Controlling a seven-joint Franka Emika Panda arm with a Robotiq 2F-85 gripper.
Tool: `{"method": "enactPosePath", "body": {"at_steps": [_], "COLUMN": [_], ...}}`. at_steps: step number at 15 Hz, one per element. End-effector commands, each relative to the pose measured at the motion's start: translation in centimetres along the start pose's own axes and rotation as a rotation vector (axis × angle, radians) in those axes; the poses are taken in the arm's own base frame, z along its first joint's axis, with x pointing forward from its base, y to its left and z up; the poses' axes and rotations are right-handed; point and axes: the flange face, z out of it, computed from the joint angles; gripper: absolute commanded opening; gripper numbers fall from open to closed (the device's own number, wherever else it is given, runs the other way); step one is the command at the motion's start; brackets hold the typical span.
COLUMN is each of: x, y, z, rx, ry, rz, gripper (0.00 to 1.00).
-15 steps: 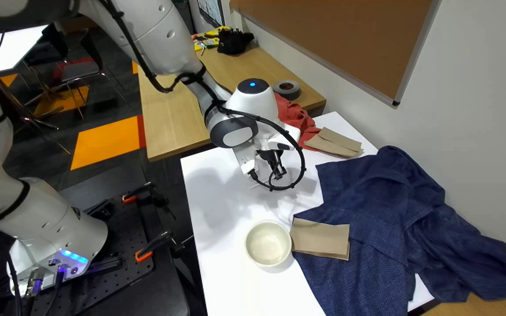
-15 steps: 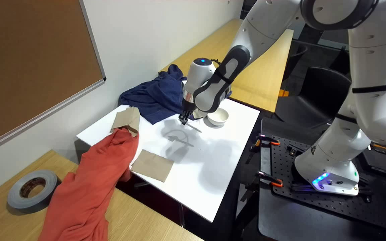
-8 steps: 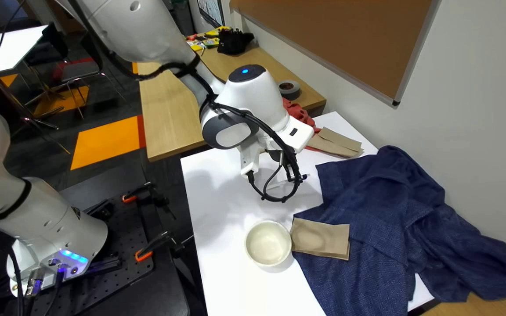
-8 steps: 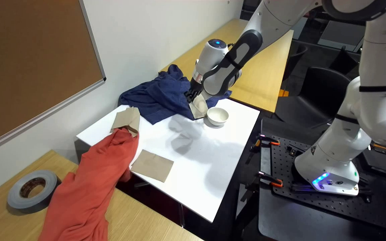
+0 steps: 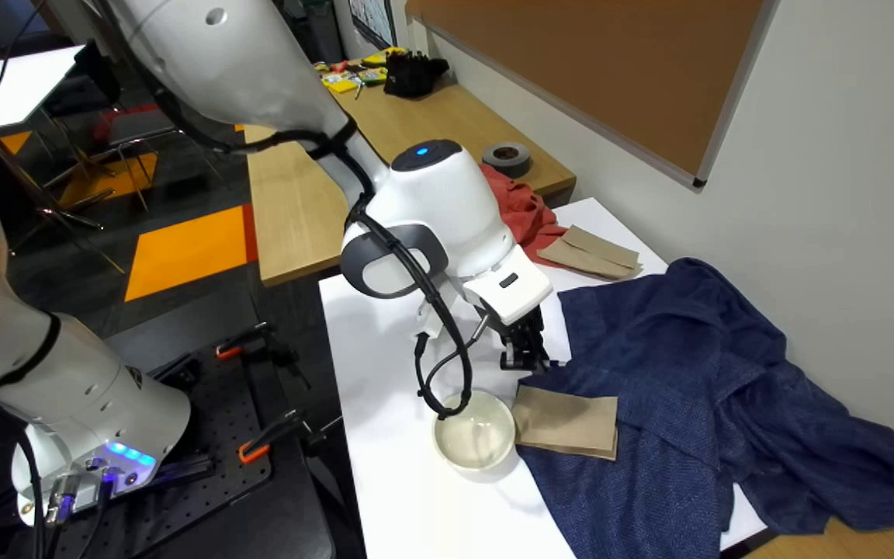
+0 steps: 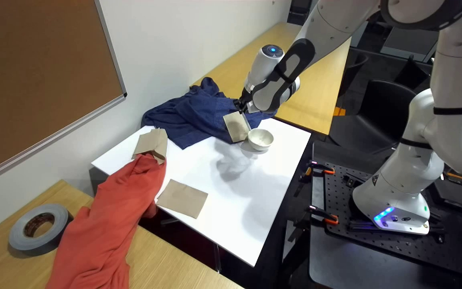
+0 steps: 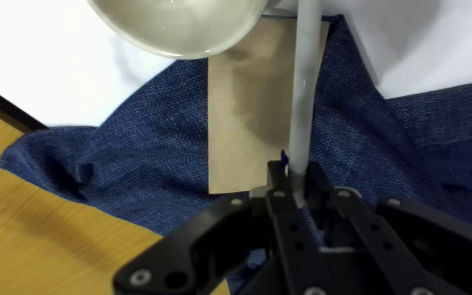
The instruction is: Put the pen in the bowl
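From here I read the pen (image 7: 303, 90) as pale grey-white, a violet fleck (image 7: 284, 159) just beside it, gripper (image 7: 297, 177) black. Bowl (image 7: 187, 28): plain cream. In an exterior view, right: navy cloth (image 5: 687, 388), pale-flecked weave; plain tan paper (image 5: 563, 419). Tabletop (image 5: 424, 512): white. Far: brick-red cloth (image 5: 524, 210), grey tape roll (image 5: 515, 167). Wall board (image 5: 610, 70): brown, grey-framed. Left: orange floor tile (image 5: 191, 252), red strip at its right edge.

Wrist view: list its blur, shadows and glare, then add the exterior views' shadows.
Wrist view: the gripper looks softer than the weave of the blue cloth; shadow darkens part of the brown sheet; small glints dot the bowl; the white table washes out at upper left. Both exterior views: soft-edged shadows fall on the white table.
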Motion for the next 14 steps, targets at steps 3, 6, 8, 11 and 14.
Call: {"method": "enactPosePath", "body": {"at_steps": [3,6,8,11,14], "x": [-0.3,-0.6,-1.1,-1.8,-2.3], "y": [2.0,2.8,3.3,4.0,4.4], "z": [1.3,2.3,3.0,3.9,4.5], "rx": [-0.046,-0.073,-0.099,-0.129,-0.152], "ry": [0.073,0.096,0.091,0.082,0.074], "rz": [0.18,0.241,0.276,0.308,0.325], "gripper": [0.04,0.04,0.04,0.04,0.04]}}
